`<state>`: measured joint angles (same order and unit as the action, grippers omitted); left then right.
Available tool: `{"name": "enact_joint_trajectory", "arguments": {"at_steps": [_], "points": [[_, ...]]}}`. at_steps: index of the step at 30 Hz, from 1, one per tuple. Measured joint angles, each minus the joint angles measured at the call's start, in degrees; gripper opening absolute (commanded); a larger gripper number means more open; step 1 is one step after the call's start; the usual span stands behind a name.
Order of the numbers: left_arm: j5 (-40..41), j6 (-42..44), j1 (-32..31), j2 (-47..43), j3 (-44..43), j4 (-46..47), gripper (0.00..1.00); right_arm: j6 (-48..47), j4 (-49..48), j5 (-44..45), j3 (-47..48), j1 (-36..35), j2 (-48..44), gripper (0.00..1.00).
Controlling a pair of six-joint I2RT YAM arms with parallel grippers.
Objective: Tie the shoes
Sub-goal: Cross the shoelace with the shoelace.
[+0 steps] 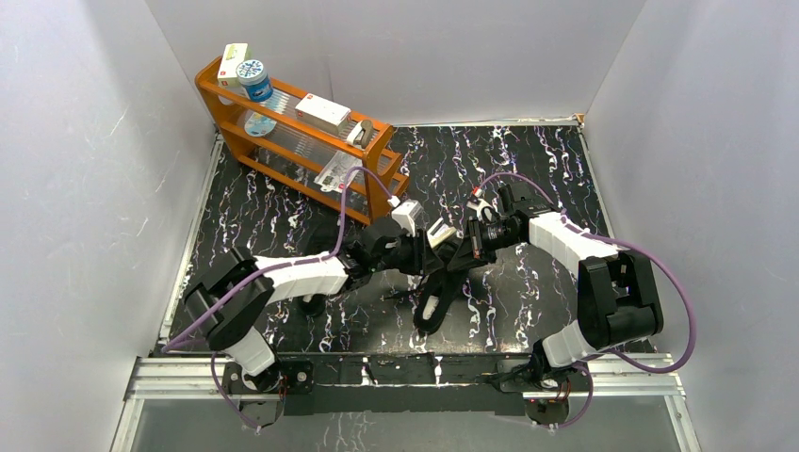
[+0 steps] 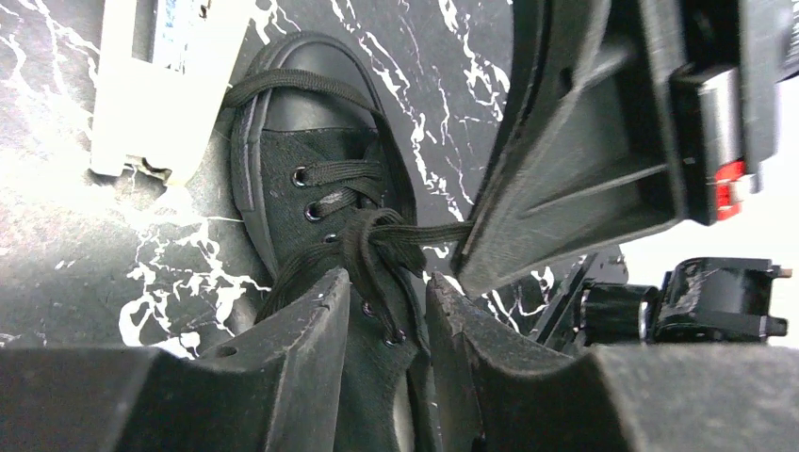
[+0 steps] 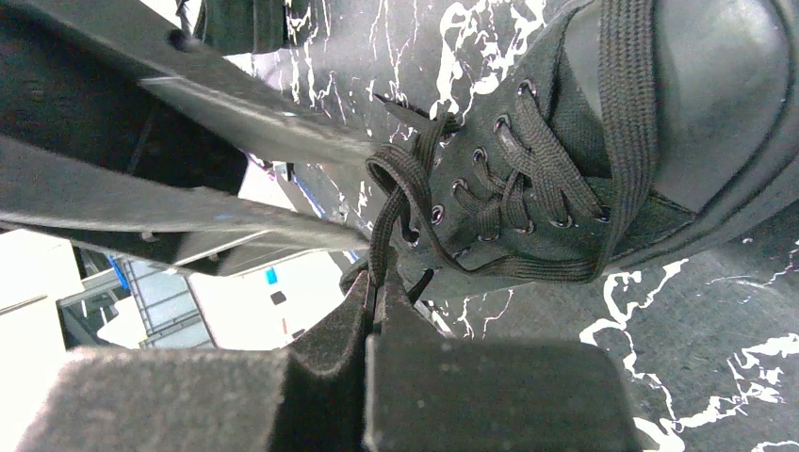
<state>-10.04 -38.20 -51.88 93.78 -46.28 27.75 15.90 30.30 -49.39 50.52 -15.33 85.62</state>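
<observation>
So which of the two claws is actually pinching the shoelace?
The right gripper: its jaws are pressed tight together on a lace of the black shoe. The left gripper has its fingers apart, a clear gap between them.

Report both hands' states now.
Left hand: partly open, straddling the laces of the black sneaker.
Right hand: shut on one lace.

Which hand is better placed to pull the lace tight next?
Probably the right hand: it is shut on a lace strand by the knot, while the left hand stands open over the shoe, apparently pinching nothing.
</observation>
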Motion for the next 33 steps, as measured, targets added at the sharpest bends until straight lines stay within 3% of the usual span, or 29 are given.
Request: {"name": "enact_joint_trajectory", "arguments": {"at_steps": [3, 8, 17, 33], "points": [[1.79, -1.44, -0.11, -3.37, 0.00, -2.54, 0.34, -0.28, 0.26, 0.90, 0.00, 0.00, 0.00, 0.00], [2.56, -4.46, -0.50, -6.62, -0.68, -3.63, 0.23, -0.74, 1.16, 1.73, 0.00, 0.00, -0.02, 0.00], [5.07, -11.52, -3.74, -1.18, -1.46, -2.27, 0.16, -1.25, 1.38, 2.71, 0.00, 0.00, -0.37, 0.00], [11.21, -10.80, -4.28, 5.51, -5.73, -3.37, 0.26, -1.05, 1.53, 2.08, 0.00, 0.22, -0.94, 0.00]]}}
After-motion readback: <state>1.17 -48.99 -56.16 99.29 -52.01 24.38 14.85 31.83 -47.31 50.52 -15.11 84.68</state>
